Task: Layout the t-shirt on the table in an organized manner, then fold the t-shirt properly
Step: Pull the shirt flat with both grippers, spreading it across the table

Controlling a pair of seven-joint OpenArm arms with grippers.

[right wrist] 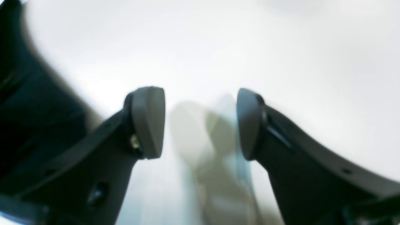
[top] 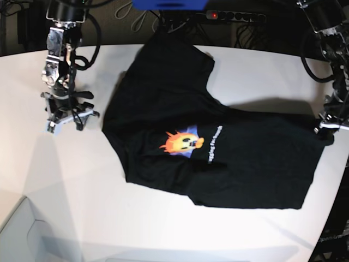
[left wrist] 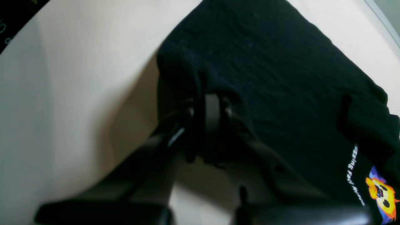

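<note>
t-shirt (top: 218, 142): lies spread on the white counter (top: 82, 185), print side up, partly folded over itself; orange figure near the middle, white text beside it.
left hand (left wrist: 212, 112): you have it pinched shut on a bunched edge of the t-shirt; base view puts it at the shirt's right-hand edge, near the counter's rim.
right hand (right wrist: 200, 123): jaws stand wide apart, nothing between them, hanging over bare counter; base view shows it well apart from the shirt, off its left side.
left wrist only: the cloth fold caught at the pads, plus print and text at the lower right corner.
right wrist only: grey pads (right wrist: 150, 122) and their blurred shadow on the counter; dark cloth at the far left edge.
base only: whole shirt outline; power strip (top: 234, 16) and cables behind the counter; a white box corner at lower left.
in the way: nothing lies between either hand and the shirt.
</note>
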